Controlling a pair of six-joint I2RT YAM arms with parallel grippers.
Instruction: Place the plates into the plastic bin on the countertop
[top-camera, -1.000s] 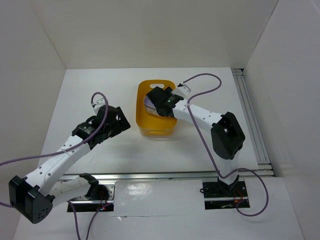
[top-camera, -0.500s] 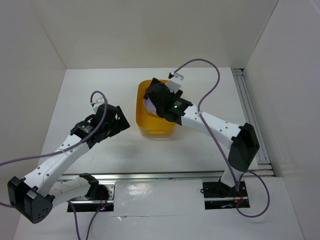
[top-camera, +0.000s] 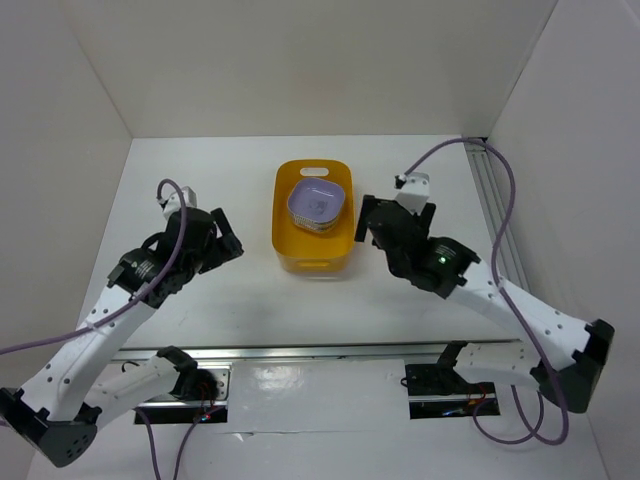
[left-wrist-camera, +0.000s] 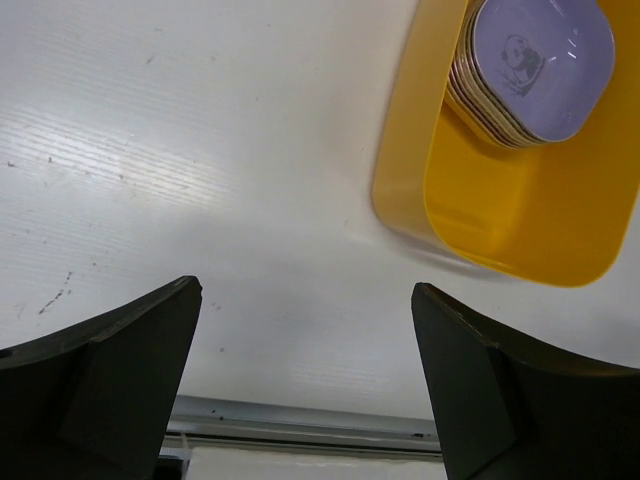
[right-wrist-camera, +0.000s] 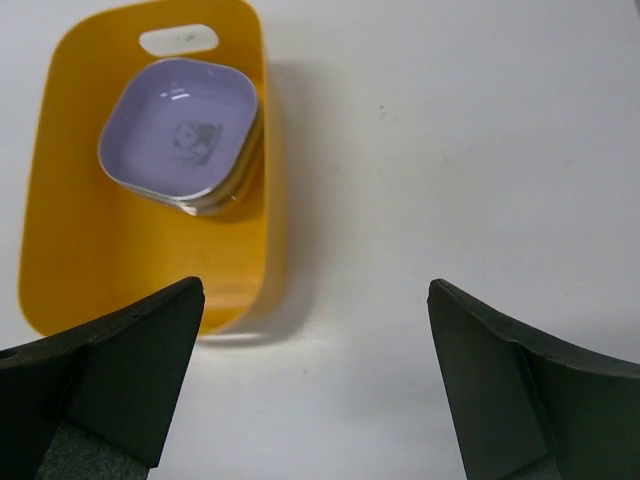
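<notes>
- The plastic bin (top-camera: 314, 252) is a plain orange-yellow.
- The top plate (right-wrist-camera: 180, 125) is lavender, with a small dark-and-white printed figure at its centre.
- The plates beneath it (left-wrist-camera: 460, 95) show cream and brown edges.
- The countertop (top-camera: 200, 170) is white, with faint dark scuffs.
- The arms (top-camera: 95, 325) are white with black joints.
- The cables (top-camera: 440, 149) are purple.

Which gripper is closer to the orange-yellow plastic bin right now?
Right. The right gripper is open, close beside the right wall of the orange-yellow rectangular plastic bin; the left gripper, also open, is farther off on its left side.
</notes>
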